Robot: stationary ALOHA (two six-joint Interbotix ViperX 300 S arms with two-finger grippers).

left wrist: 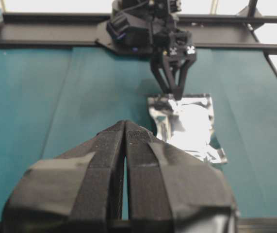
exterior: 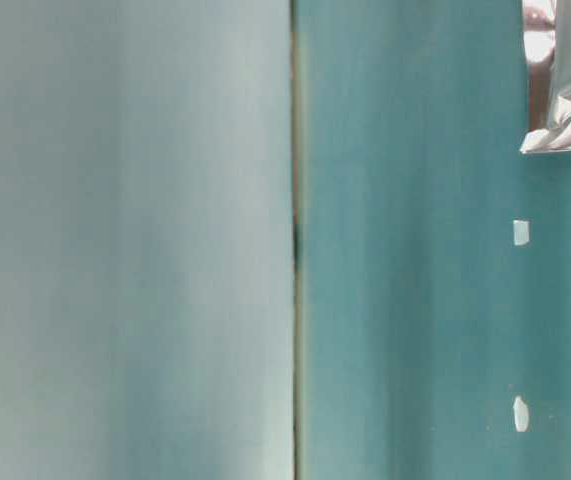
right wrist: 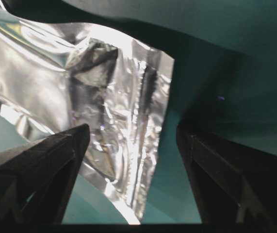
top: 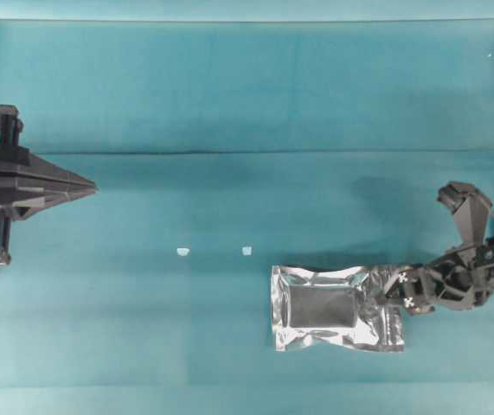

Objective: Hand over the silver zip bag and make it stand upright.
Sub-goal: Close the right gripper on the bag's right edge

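On teal surface (top: 229,104), silver zip bag (top: 333,309) lies flat near right side, right hand (top: 391,290) spread wide at bag's edge, left hand (top: 91,186) closed tight w/ nothing, far away, 2 white scraps (top: 183,252) between.

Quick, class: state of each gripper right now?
Left gripper: closed, holding nothing.
Right gripper: open, jaws around the edge of the silver zip bag.
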